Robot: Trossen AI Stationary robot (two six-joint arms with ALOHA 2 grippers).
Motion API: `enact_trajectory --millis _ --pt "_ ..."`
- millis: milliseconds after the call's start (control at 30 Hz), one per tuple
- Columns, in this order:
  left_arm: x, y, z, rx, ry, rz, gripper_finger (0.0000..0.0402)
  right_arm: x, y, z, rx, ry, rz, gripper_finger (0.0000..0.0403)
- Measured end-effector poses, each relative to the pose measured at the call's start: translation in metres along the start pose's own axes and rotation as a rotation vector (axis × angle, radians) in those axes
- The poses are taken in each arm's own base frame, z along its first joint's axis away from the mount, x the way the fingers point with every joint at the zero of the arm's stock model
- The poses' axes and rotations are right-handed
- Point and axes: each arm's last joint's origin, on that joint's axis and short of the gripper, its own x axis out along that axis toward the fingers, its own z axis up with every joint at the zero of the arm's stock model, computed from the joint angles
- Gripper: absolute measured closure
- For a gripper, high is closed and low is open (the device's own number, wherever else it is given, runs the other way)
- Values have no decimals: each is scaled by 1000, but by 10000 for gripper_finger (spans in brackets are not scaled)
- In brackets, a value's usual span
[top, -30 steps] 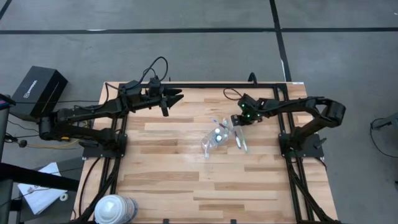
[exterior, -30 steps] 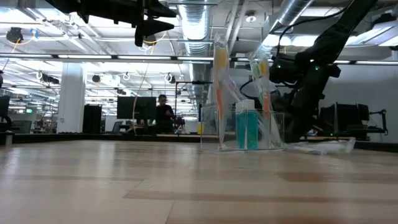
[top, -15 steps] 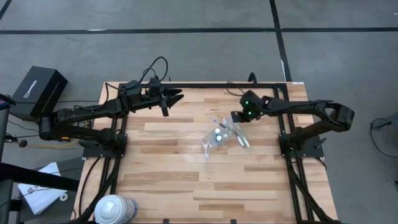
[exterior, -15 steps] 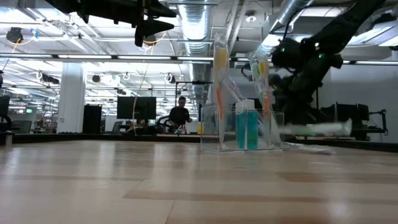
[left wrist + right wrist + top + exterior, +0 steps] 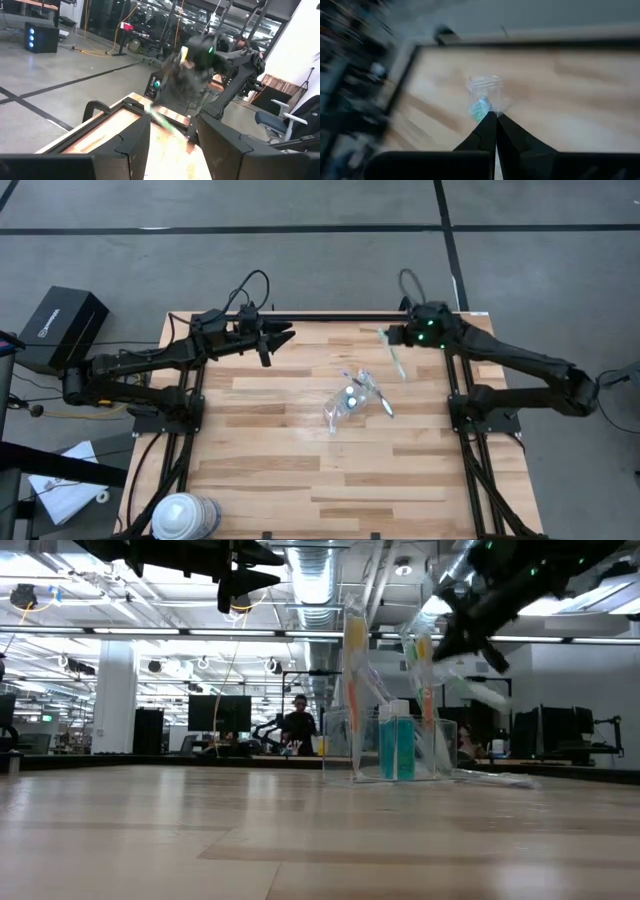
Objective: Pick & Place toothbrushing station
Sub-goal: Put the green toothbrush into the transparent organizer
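My right gripper (image 5: 396,340): raised above the far right part of the table (image 5: 300,470), close to the rear rail. My fingers (image 5: 492,131) are pressed tight together, and a thin pale-green toothbrush (image 5: 396,356) hangs slanted from them, clear of the wood.

Held toothbrush, low view: a pale streak (image 5: 478,690) tilting down from my gripper (image 5: 462,640), up beside the tops of the standing brushes; it looks like a packaged brush, though the blur leaves me unsure.

Cup: the see-through plastic cup (image 5: 346,402) stands upright near the middle of the table, well apart from both of my grippers.

In the cup: the blue tube with its white end (image 5: 397,743) stands upright, and pastel toothbrushes (image 5: 354,680) lean out above the rim.

On the table: one more clear-wrapped brush (image 5: 384,406) lies flat just beside the cup, on its right side.

My left gripper (image 5: 283,336): hovers high over the far left part of the table, fingers (image 5: 131,144) spread apart with nothing between them.

Also in view: a big white-and-blue roll (image 5: 184,517) sits on the table at the near left corner, and a black box (image 5: 62,327) rests on the floor to the left.

Room beyond: a person (image 5: 298,727) sits at a desk far behind the table.
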Motion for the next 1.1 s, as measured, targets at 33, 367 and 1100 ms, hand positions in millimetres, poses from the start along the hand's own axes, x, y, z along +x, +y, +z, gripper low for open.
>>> enact_trajectory --millis 33,367,1100 --pt "0 0 0 -1 0 0 244 -5 6 6 -5 -41 36 402" --pt "13 11 -3 -15 -11 -34 244 -48 81 58 -158 -368 399 402" --pt "64 -1 56 48 -192 -242 244 12 201 83 -382 -291 675 403"
